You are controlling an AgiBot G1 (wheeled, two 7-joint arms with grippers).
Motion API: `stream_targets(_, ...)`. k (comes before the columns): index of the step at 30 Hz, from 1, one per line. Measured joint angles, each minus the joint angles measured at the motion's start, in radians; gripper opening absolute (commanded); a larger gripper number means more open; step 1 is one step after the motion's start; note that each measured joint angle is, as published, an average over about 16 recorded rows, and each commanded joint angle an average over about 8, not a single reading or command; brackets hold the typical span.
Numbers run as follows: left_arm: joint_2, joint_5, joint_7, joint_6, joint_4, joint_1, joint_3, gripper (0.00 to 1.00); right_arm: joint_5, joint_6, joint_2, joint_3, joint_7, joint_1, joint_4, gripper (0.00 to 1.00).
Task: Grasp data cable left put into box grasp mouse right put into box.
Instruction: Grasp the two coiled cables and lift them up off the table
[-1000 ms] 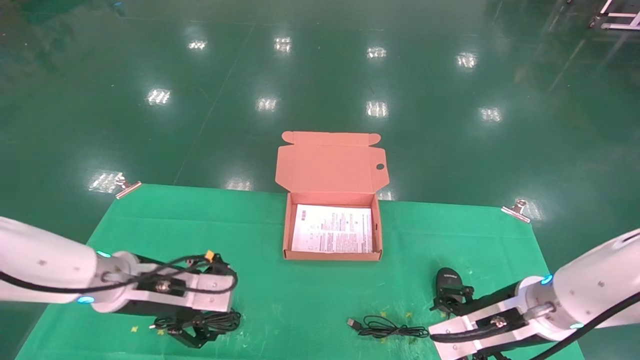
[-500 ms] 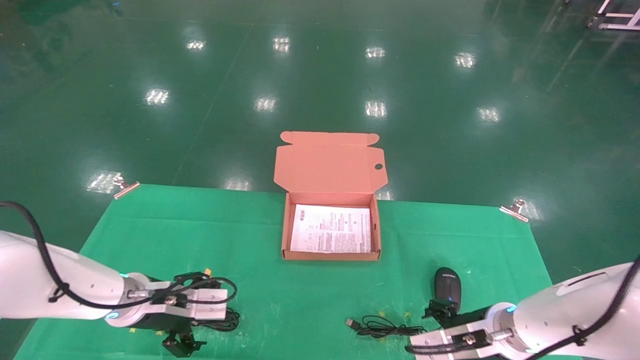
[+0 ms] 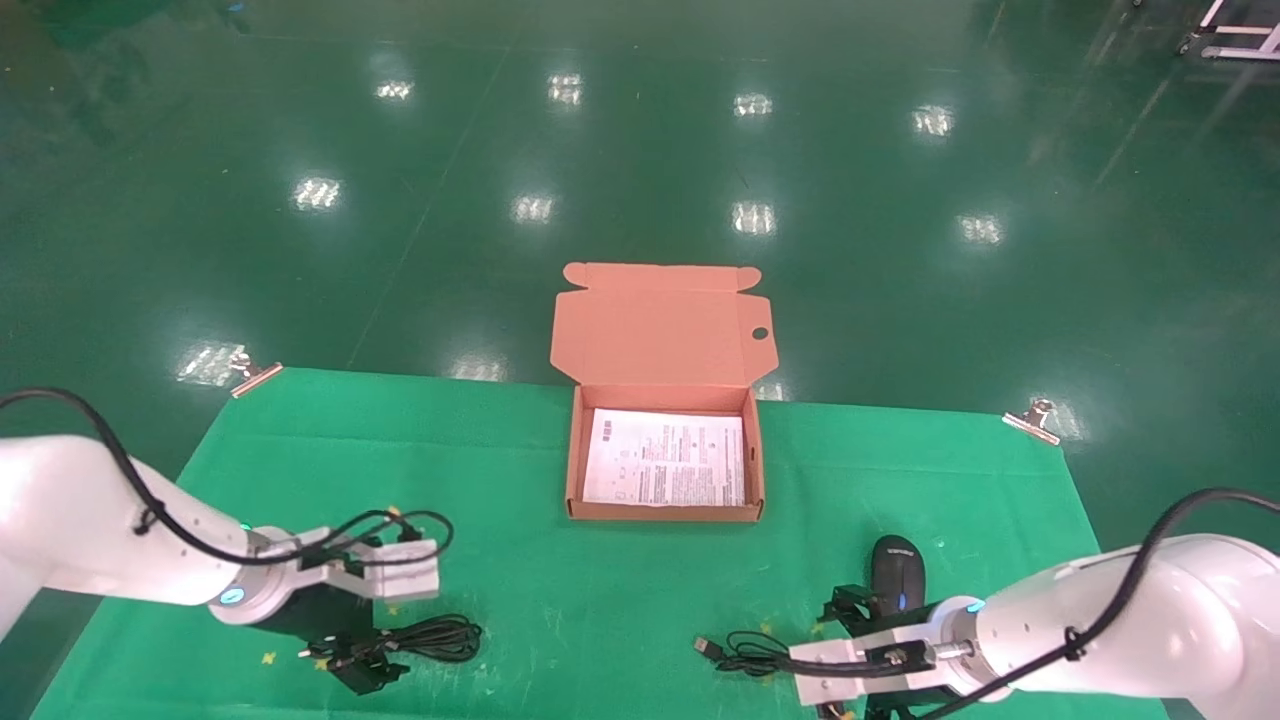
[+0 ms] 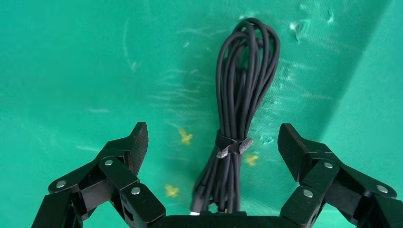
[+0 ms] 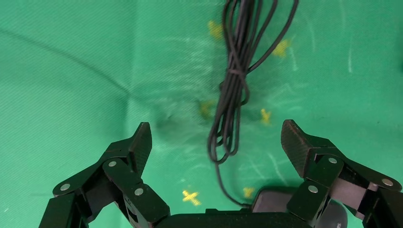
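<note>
Left hand point(image 4: 213, 142): I have it low over the near-left part of the desk point(image 3: 520, 580), jaws spread wide, nothing held.
Data cable point(image 4: 240, 102): lies flat on the green cloth, a long narrow coil bound by a small strap near the end closest to my left hand. In the left wrist view its plug end sits between the two open fingers point(image 4: 135, 145), the loop end running straight out ahead.
Key relation, left: the coil's long axis runs across the line between the fingertips, so closing would pinch the bundle across its width near the strap. My judgement: a drop straight down is what the grasp needs.
Right hand point(image 5: 216, 142): also spread open and empty, hovering at the near-right of the desk.
Mouse point(image 3: 897, 570): upright on the cloth, just beyond my right hand in the head view; in the right wrist view only its edge shows under the palm, with its bundled cord point(image 5: 235, 76) trailing forward between the fingers.
Box point(image 3: 573, 470): lid open, white sheet inside, nothing else in it; at desk centre, farther out than both hands.
Nearer arm: left for the cable, right for the mouse.
Risk: thin strands could slip out of a shallow pinch.
</note>
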Motion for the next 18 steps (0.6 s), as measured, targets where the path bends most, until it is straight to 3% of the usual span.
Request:
stream_targets(3, 0.007, -0.011, 0.006, -0.004, 0.043, -0.009, -0.007, 0.19, 0.001, 0.009, -0.01, 0.0, -0.008, 0.002, -0.024, 0.0)
stream_targets(4, 0.008, -0.014, 0.007, -0.005, 0.054, -0.011, -0.008, 0.06, 0.001, 0.01, -0.013, 0.0, -0.01, 0.002, -0.029, 0.0)
stream_targets(5, 0.009, -0.017, 0.007, -0.006, 0.062, -0.013, -0.01, 0.0, 0.002, 0.012, -0.014, 0.0, -0.012, 0.003, -0.033, 0.0)
stream_targets(18, 0.009, -0.019, 0.007, -0.005, 0.061, -0.014, -0.011, 0.0, 0.004, 0.011, -0.014, 0.0, -0.012, 0.004, -0.031, 0.0)
